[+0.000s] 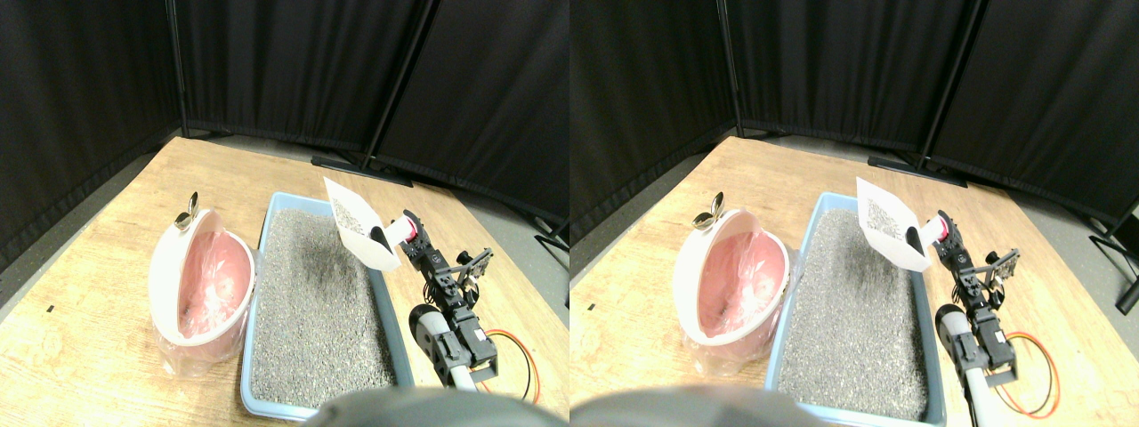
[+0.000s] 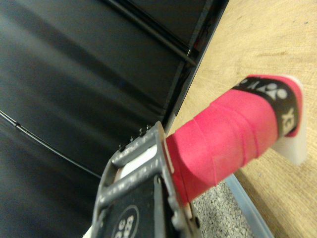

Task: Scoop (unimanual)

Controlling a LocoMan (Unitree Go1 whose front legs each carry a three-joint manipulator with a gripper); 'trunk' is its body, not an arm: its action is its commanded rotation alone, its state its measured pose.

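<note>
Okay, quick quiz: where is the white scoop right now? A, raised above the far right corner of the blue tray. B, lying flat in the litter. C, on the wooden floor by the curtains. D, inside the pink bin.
A: the white scoop is lifted clear of the grey litter, above the far right corner of the blue tray, with litter showing in it.

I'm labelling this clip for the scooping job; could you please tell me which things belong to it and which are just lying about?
For the job:
- scoop, raised, holding litter
- right claw on the scoop's red handle
- litter tray
- pink-lined bin

Lying about:
- black screens
- red and black cables
</note>
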